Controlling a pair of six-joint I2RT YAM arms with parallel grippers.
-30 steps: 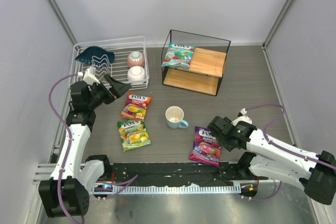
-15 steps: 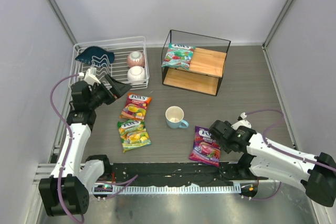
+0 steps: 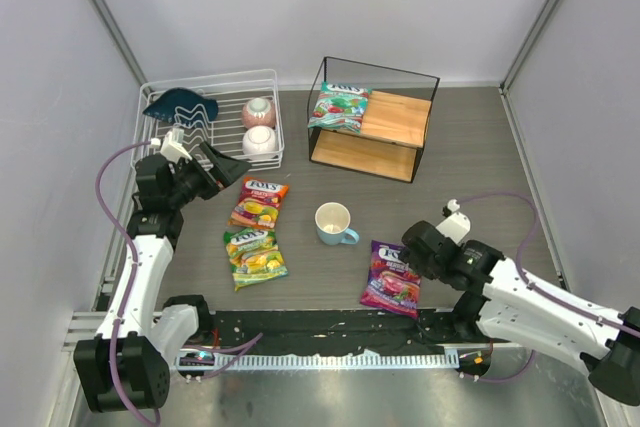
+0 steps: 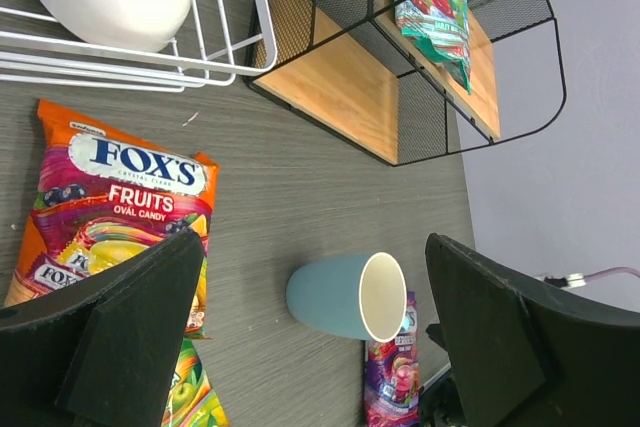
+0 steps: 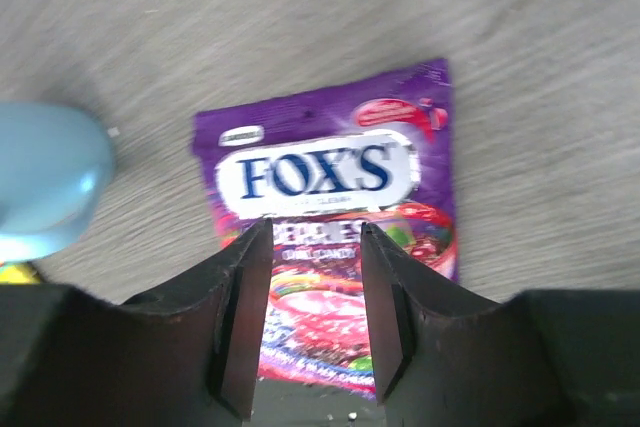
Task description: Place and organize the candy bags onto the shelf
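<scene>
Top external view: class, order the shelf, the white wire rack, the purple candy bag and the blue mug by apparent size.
1. shelf and white wire rack: they look about alike, so not ranked.
2. purple candy bag.
3. blue mug, smallest.

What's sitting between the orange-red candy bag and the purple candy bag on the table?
A light blue mug stands upright there, plain in the top view.
</scene>
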